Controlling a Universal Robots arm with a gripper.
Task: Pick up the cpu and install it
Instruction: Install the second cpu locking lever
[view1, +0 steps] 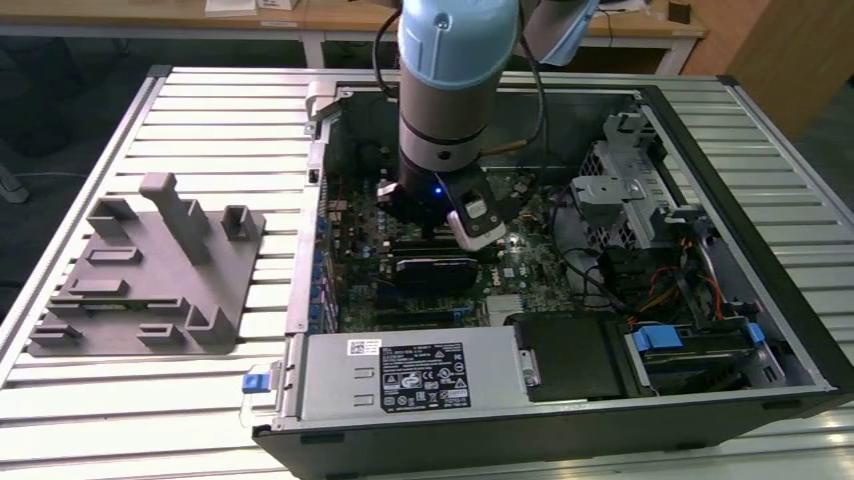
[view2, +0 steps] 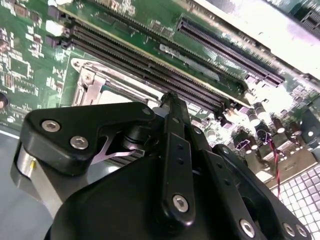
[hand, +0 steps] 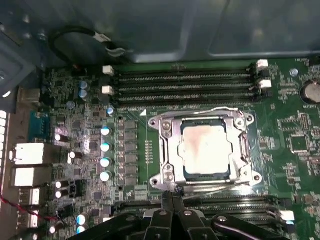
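The cpu (hand: 205, 149), a square chip with a shiny metal top, lies flat inside the metal-framed socket (hand: 167, 145) on the green motherboard (hand: 295, 130). In the first wrist view my gripper (hand: 170, 196) hovers just off one edge of the socket frame, its black fingers pressed together with nothing between them. The second wrist view has the same shut fingers (view2: 172, 130) pointing toward a corner of the socket frame (view2: 92, 82). In the exterior view the arm (view1: 447, 110) reaches down into the middle of the open computer case (view1: 747, 330).
Memory slots (hand: 185, 82) run along both sides of the socket. Capacitors (hand: 105, 147) and rear ports (hand: 27, 155) stand nearby. A grey plastic tray (view1: 140, 275) with upright posts sits outside the case on the exterior view's left. Drive cages (view1: 627, 170), cables and a power supply (view1: 414, 375) crowd the case.
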